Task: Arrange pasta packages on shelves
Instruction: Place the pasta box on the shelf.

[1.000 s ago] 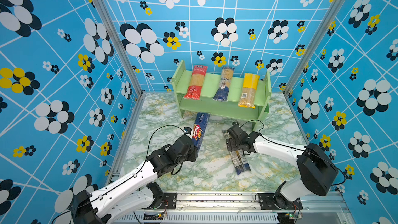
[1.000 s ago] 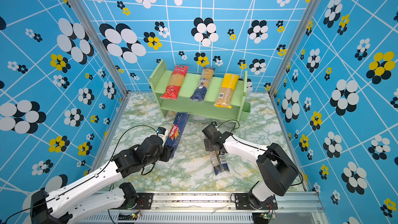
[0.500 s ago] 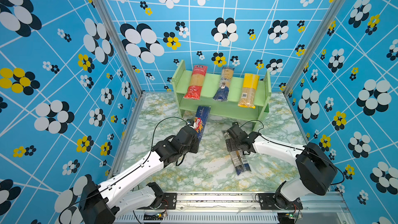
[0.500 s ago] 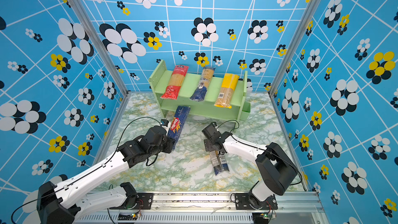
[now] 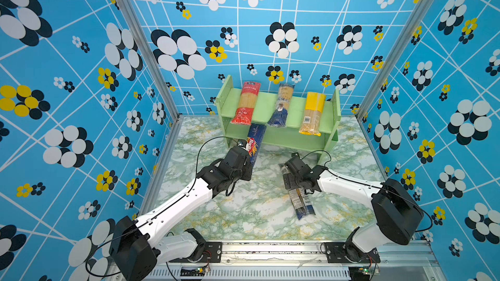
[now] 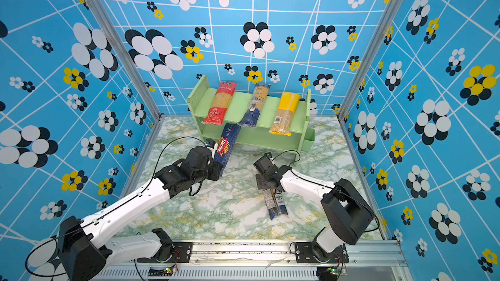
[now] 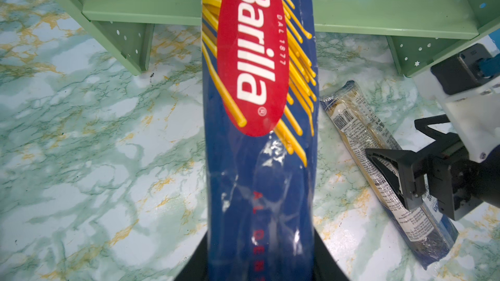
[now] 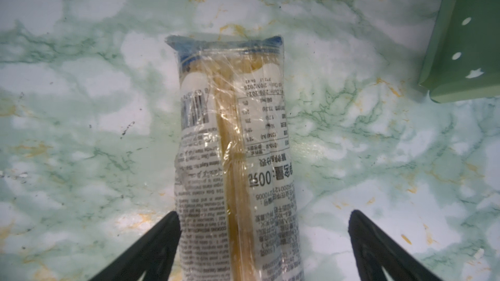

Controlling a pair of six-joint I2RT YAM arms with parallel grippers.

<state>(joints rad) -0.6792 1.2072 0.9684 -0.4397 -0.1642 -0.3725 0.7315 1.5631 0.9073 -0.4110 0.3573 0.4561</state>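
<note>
Marbled desk [image 5: 238, 212] carries everything. At its far edge stands the pale green shelf unit [image 5: 266, 105], two tiers. On the upper tier the red pack [image 5: 245, 104], navy-ended clear pack [image 5: 281, 105] and yellow-topped pack [image 5: 312, 113] lie side by side, front to back, with their near ends overhanging the front edge. The lower tier looks bare in both top views. Your left claw [image 5: 244, 166] is clamped on the near end of the Barilla pack [image 7: 257, 104]. That pack appears lifted off the desk and points into the lower tier's opening, just under the red pack's overhang. Whether its far end touches the board, you cannot tell. The labelled clear pack [image 8: 235, 158] lies flat on the desk, in front of the shelf's right end. Your right claw [image 8: 263, 213] straddles it with jaws wide, gripping nothing. One finger [image 8: 162, 236] sits at the pack's edge; the other is well apart. Risks, as judged: held by one end, the Barilla pack can droop or swivel, so its far end may butt the tier edge and shove the shelf. Raise it too far and it could nudge the red pack off. An off-centre close on the right may skid the slick film sideways. The two arms work near each other, so watch for contact.
</note>
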